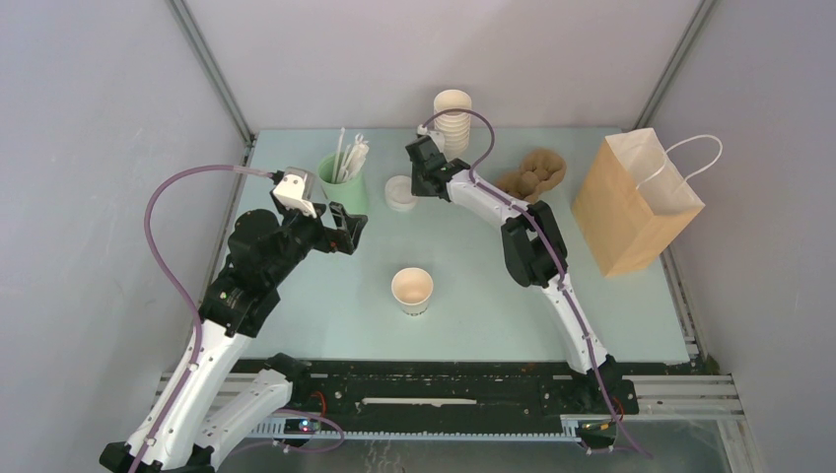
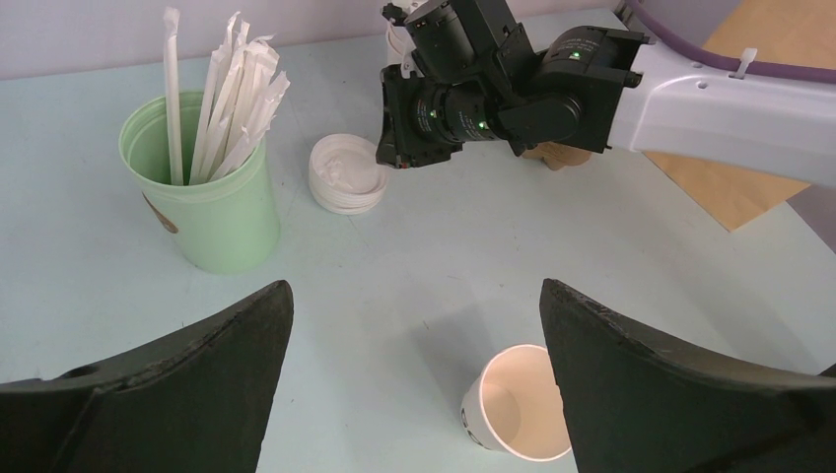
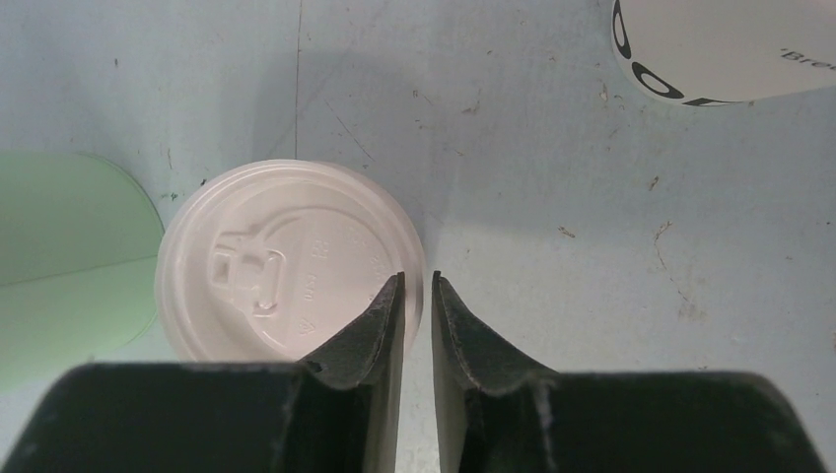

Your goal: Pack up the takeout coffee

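Over the table's far side, the right gripper (image 3: 416, 281) hangs with jaws a slit apart at the rim of the white lid (image 3: 286, 266). Pinching it or not, can't tell. The mint-green cup (image 3: 59, 256) sits just beside. The left gripper (image 2: 414, 286) gapes wide, empty. The coffee cup (image 1: 412, 291) stands lidless mid-table, well apart from the brown bag (image 1: 631, 207).

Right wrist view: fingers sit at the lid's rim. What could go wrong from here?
1. The lid stack holds several nested lids; the right gripper has its fingers only at the rim's edge, so they might slip off or lift more than one.
2. The green straw cup stands close beside the stack; a sideways pull could knock it.
3. The coffee cup stands open, unheld; pressing a lid on could tip it.
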Controlling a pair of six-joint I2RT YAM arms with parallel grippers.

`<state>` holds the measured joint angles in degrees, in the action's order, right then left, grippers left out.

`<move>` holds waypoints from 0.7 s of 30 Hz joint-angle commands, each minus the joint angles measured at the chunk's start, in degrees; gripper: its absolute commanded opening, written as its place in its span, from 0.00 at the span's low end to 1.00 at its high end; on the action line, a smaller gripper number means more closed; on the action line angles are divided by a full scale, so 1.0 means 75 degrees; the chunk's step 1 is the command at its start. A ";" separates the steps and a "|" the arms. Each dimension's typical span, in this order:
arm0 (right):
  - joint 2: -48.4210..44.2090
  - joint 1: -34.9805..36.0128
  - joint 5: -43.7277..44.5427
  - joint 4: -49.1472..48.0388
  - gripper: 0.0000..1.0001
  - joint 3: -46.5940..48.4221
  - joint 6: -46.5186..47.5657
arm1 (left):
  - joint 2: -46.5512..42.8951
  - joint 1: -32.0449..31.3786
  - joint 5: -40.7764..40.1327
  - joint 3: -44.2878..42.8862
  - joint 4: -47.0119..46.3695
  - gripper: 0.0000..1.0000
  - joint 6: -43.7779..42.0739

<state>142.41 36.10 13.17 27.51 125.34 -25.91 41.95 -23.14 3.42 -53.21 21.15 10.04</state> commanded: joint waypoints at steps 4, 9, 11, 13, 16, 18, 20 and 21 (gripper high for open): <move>0.0108 -0.0008 0.0037 -0.0019 0.18 0.0487 -0.0061 | -0.0082 -0.0045 0.0118 -0.0123 -0.0159 1.00 -0.0027; 0.0096 -0.0002 0.0125 0.0034 0.13 0.0589 0.0007 | -0.0063 -0.0046 0.0118 -0.0114 -0.0160 1.00 -0.0027; 0.0091 0.0002 0.0167 0.0060 0.11 0.0621 0.0049 | -0.0054 -0.0045 0.0129 -0.0124 -0.0159 1.00 -0.0027; 0.0073 0.0015 0.0209 0.0104 0.05 0.0635 0.0071 | -0.0059 -0.0044 0.0125 -0.0123 -0.0159 1.00 -0.0027; -0.0006 0.0027 0.0233 0.0112 0.02 0.0620 0.0114 | -0.0048 -0.0050 0.0136 -0.0123 -0.0159 1.00 -0.0027; -0.0078 0.0027 0.0236 0.0129 0.02 0.0603 0.0142 | -0.0019 -0.0044 0.0141 -0.0123 -0.0159 1.00 -0.0021; -0.0176 0.0027 0.0236 0.0102 0.01 0.0538 0.0151 | -0.0006 -0.0045 0.0147 -0.0115 -0.0159 1.00 -0.0027; -0.0226 0.0018 0.0228 0.0095 0.01 0.0509 0.0150 | 0.0002 -0.0044 0.0152 -0.0123 -0.0158 1.00 -0.0027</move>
<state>142.85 36.10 13.56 28.56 127.55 -25.63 41.98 -23.14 3.46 -53.21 21.15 10.04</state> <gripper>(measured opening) 0.018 0.996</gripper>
